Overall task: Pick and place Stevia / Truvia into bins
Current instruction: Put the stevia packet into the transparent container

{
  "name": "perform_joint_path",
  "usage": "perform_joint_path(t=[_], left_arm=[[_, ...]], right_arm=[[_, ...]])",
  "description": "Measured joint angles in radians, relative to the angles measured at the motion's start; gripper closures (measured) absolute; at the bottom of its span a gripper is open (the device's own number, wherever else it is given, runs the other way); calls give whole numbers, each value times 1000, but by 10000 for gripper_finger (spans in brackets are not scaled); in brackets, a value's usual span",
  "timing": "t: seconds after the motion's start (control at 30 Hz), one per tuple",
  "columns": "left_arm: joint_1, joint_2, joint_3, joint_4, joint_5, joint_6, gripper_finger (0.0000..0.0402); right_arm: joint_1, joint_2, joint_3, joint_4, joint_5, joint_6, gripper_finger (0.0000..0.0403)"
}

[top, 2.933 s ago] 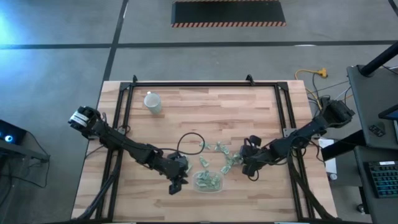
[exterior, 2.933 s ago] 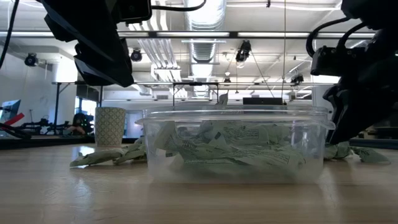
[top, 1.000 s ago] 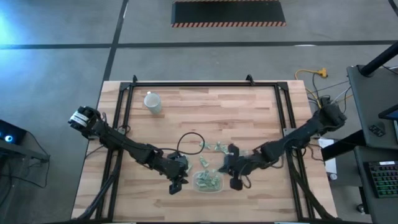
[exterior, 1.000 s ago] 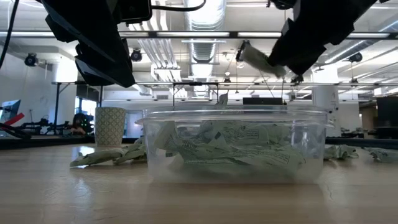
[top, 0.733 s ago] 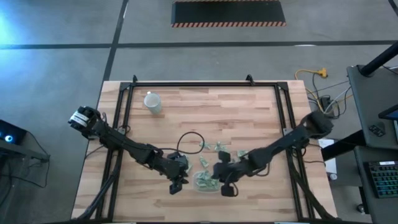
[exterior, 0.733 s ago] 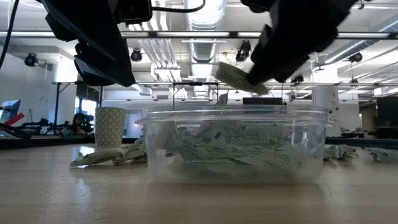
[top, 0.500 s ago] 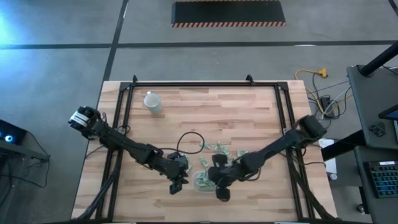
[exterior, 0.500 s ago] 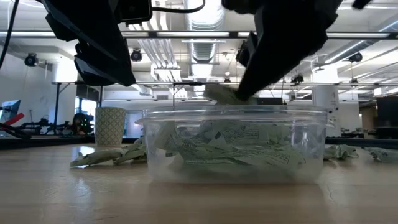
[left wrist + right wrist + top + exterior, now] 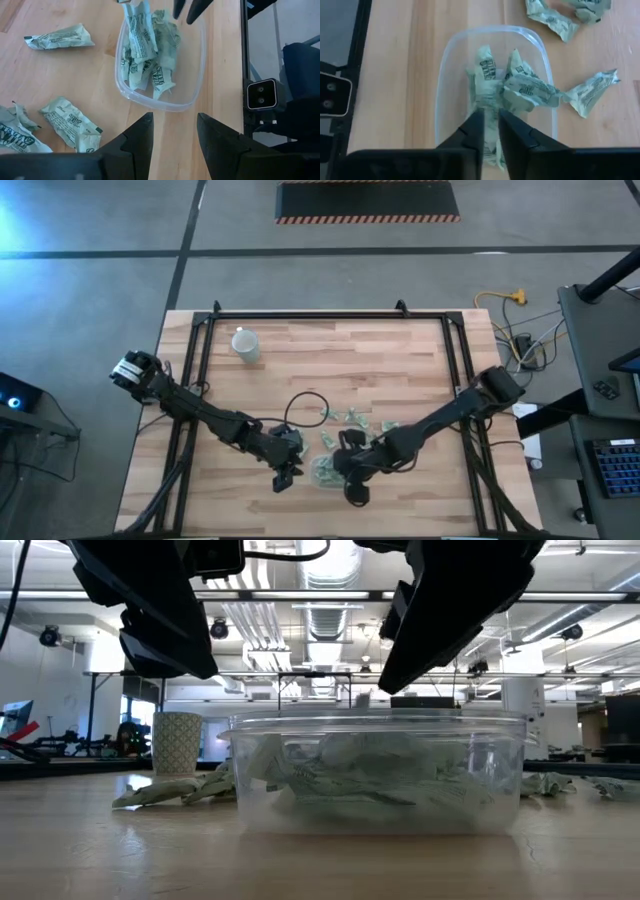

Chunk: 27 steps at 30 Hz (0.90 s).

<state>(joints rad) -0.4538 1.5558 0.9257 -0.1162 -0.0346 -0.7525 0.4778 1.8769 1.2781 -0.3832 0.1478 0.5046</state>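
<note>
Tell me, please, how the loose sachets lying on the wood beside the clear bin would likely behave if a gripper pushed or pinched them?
The sachets look crumpled and thin, so probably floppy, bending when pinched. Small and flat, they seem light and would likely slide on the table rather than roll. The bin nearby looks thin too, so a push might shift it.

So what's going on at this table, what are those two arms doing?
The arms are sorting sweetener sachets into a clear plastic bin. The right gripper hangs directly over the bin, fingers slightly apart with nothing visibly between them. The bin already holds a heap of sachets. The left gripper waits open beside the bin, empty. More loose sachets lie on the wooden table around the bin, and a white cup stands off near the far left corner.
</note>
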Motion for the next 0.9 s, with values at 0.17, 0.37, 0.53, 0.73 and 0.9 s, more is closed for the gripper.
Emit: perform_joint_path(t=[0.17, 0.37, 0.53, 0.73, 0.9], left_arm=[[0, 0, -3, -6, 0, 3, 267], [-2, 0, -5, -116, 0, -24, 267], [-5, 0, -26, -164, -28, -27, 267], [-7, 8, -61, -162, -63, -24, 267], [-7, 37, -69, -154, -69, 16, 267]], right_arm=[[0, -6, 6, -54, -2, 5, 295], [24, -67, 8, -173, 34, 22, 271], [63, -146, -2, -262, 186, 45, 279], [107, -264, -68, -297, 303, 117, 293], [135, -379, -184, -293, 307, 209, 301]])
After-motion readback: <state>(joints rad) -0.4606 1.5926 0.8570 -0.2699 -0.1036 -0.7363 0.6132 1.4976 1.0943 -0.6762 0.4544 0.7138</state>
